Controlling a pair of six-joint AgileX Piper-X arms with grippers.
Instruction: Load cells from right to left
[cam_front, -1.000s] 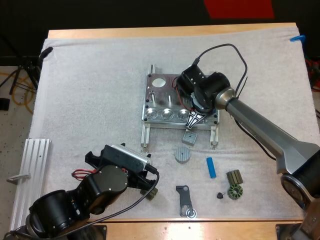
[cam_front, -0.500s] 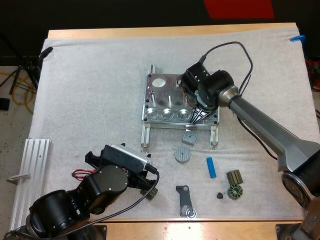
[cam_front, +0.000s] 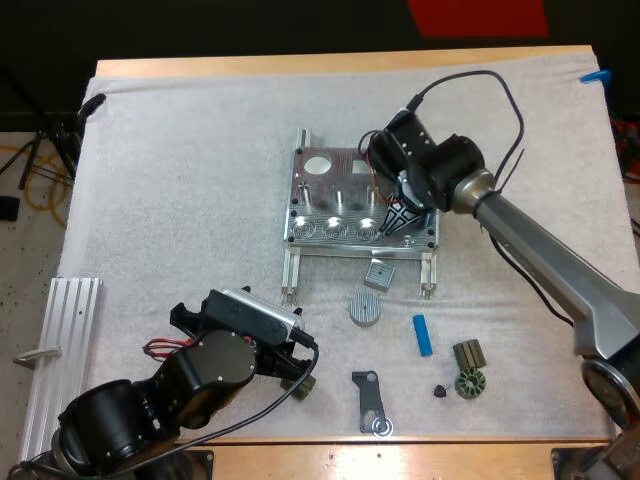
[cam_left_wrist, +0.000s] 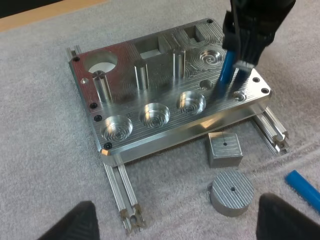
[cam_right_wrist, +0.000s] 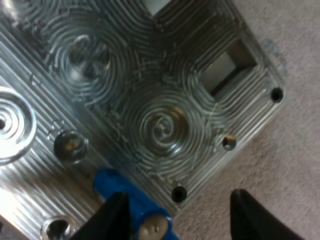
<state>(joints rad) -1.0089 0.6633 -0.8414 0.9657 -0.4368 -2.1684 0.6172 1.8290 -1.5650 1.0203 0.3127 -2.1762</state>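
— Where is the cell right now?
— The blue cylinder (cam_left_wrist: 226, 75) is at the right gripper (cam_front: 398, 222), whose jaws are open well wider than it. It is tilted over the right end of the metal fixture (cam_left_wrist: 170, 135). Its lower tip is at the small holes between the rightmost round pocket and the corner (whether the tip is actually inside a hole, I cannot tell).
— And the pockets?
— Three round pockets (cam_left_wrist: 154, 116) line the front edge, each showing its bare ringed floor. Behind them stand three short metal posts (cam_left_wrist: 141, 75). Farther back is a large round opening (cam_left_wrist: 100, 61) with the white mat (cam_front: 180, 180) visible through it, and there are two rectangular recesses at the rear.
— The left side?
— The left gripper (cam_left_wrist: 177, 210) sits in front of the fixture, facing it, jaws wide and clear of everything.
— Anything loose on the surface (cam_front: 450, 458)?
— A square metal block (cam_front: 380, 273) lies just in front of the fixture, with a ribbed round disc (cam_front: 366, 309) near it. A second blue cylinder (cam_front: 423, 335) lies flat on the mat. Nearer the front edge are a dark bracket (cam_front: 370, 400) and a dark toothed ring (cam_front: 468, 383).
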